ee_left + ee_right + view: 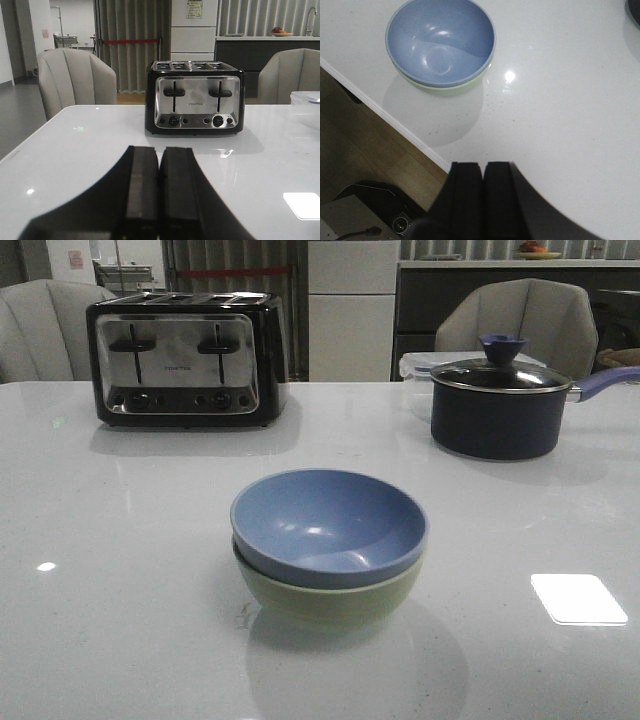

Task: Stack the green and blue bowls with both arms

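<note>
Blue bowl (328, 525) sitting nested in green bowl (325, 602), ahead of right gripper (482, 172); both grippers closed, empty, left gripper (159, 165) facing toaster (195, 98).

Green bowl (330, 602) is mostly covered by the blue bowl (328, 527) nested in it, only a thin sliver showing in the right wrist view. Pot handle (608, 381) runs off the right edge in the front view.

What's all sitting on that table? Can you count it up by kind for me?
Bowls: 2, the blue bowl nested in the green bowl
Toasters: 1, the toaster
Pots: 1, the lidded pot
Plastic containers: 1, the clear container
Total: 5
</note>
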{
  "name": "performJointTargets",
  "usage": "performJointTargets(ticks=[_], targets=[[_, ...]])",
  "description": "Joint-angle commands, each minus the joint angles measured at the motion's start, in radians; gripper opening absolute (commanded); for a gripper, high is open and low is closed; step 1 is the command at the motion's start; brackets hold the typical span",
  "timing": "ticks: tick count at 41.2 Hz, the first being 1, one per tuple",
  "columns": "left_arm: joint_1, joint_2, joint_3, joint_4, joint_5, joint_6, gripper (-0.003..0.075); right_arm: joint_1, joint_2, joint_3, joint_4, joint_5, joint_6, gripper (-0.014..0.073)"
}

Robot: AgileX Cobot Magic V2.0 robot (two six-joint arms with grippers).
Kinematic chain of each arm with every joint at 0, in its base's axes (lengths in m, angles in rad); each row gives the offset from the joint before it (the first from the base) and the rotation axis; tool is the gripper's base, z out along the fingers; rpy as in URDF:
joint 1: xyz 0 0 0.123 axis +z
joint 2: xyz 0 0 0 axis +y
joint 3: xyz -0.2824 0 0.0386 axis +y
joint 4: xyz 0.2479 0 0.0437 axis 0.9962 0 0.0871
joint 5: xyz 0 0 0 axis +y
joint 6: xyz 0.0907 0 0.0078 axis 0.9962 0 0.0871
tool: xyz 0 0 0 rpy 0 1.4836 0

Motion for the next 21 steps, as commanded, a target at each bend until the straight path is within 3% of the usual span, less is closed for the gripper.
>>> performJointTargets(ticks=[1, 13, 21], targets=[[0.003, -0.020, 0.004, 0.000, -0.090, -0.005, 0.0093, 0.001, 0.000, -0.028, -0.004, -0.059, -0.013, 0.0027], [0.003, -0.020, 0.004, 0.000, -0.090, -0.005, 0.0093, -0.008, -0.034, -0.026, -0.004, -0.057, -0.013, 0.0027], [0.003, -0.020, 0.004, 0.000, -0.089, -0.005, 0.0093, -0.165, -0.188, 0.048, -0.011, -0.171, -0.013, 0.0027]])
